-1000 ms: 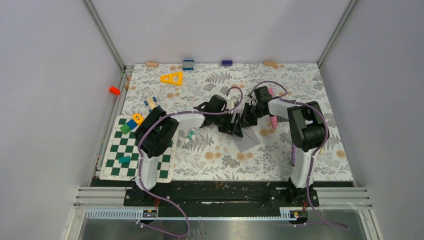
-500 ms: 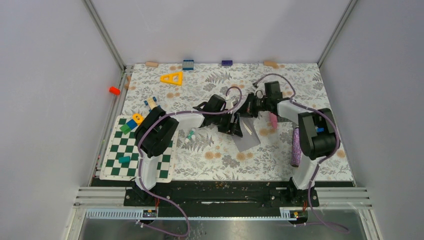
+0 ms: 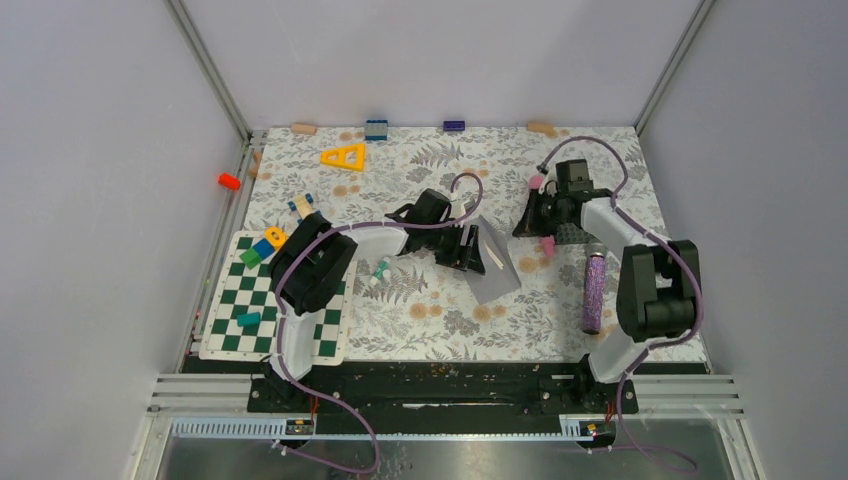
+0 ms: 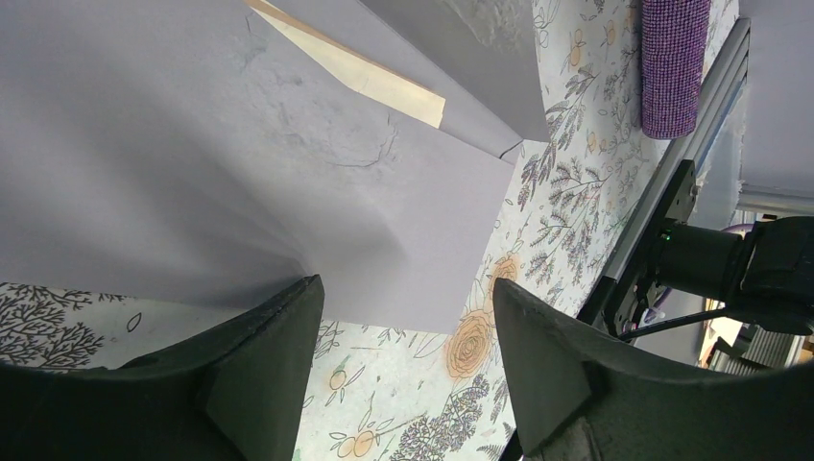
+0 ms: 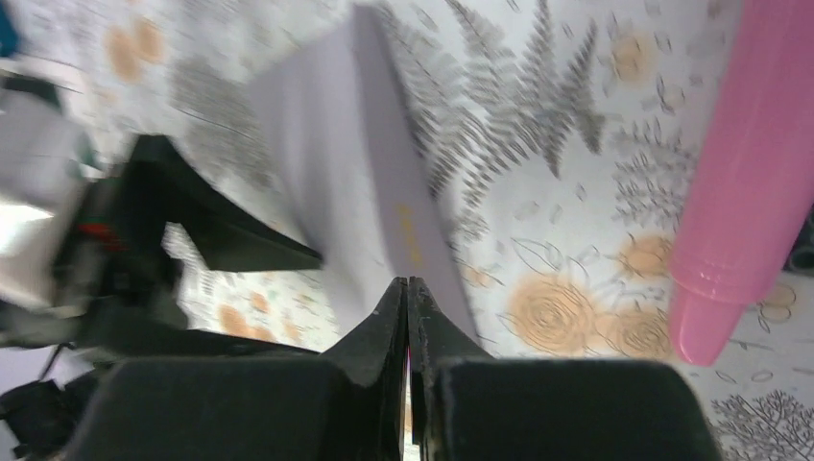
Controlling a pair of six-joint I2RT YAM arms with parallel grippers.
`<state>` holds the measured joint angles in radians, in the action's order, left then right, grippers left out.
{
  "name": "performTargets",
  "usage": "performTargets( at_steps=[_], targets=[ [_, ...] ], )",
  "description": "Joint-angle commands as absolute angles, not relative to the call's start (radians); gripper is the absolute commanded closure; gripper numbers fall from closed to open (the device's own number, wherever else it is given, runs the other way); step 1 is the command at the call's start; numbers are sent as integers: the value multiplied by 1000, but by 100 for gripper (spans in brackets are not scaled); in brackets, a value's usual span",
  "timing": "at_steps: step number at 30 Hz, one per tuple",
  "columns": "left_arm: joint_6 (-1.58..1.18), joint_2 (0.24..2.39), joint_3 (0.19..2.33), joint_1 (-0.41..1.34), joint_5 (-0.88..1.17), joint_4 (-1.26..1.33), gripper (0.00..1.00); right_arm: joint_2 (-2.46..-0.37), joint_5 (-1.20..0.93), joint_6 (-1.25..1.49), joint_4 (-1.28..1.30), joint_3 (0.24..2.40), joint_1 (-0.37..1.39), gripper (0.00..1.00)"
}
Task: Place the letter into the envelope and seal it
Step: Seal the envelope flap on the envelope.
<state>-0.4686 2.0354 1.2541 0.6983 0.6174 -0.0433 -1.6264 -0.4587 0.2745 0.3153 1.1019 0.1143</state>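
Observation:
The grey envelope [image 3: 497, 268] lies on the floral mat at mid-table, its flap [image 4: 461, 58] partly lifted. A thin tan strip of the letter [image 4: 379, 79] shows under the flap; the rest is hidden inside. My left gripper [image 3: 467, 250] stands open at the envelope's left edge. In the left wrist view one finger [image 4: 259, 365] overlaps the envelope's [image 4: 240, 154] edge, and both envelope and mat show between the fingers. My right gripper [image 3: 524, 225] is shut and empty, apart from the envelope to its left. Its wrist view shows the shut tips [image 5: 409, 284] before the blurred envelope [image 5: 326, 163].
A purple glitter roller [image 3: 594, 292] lies right of the envelope. A pink piece [image 3: 548, 243] and a dark studded plate [image 3: 572, 232] sit near the right gripper. A checkerboard [image 3: 225, 320] with blocks is at the left, and a yellow triangle [image 3: 343, 156] and small blocks at the back.
My right arm has pulled back from over the envelope to the right. The envelope's flap and the tan strip now show. The left arm has stayed still.

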Motion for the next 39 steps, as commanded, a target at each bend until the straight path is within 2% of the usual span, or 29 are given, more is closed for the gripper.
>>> performTargets(
  at_steps=[1, 13, 27, 33, 39],
  targets=[
    [-465, 1999, 1243, 694, 626, -52, 32, -1715, -383, 166, 480, 1109, 136, 100],
    [-463, 1999, 1243, 693, 630, -52, 32, -1826, -433, 157, 514, 1179, 275, 100],
    [-475, 1999, 1274, 688, 671, -48, 32, -1928, -289, 146, 589, 1265, 351, 100],
    [-495, 1986, 1353, 661, 734, -60, 23, -1964, -263, 145, 600, 1271, 362, 100],
    [-602, 2037, 1435, 640, 844, -6, 20, -1955, -277, 142, 595, 1267, 362, 100]
  ],
)
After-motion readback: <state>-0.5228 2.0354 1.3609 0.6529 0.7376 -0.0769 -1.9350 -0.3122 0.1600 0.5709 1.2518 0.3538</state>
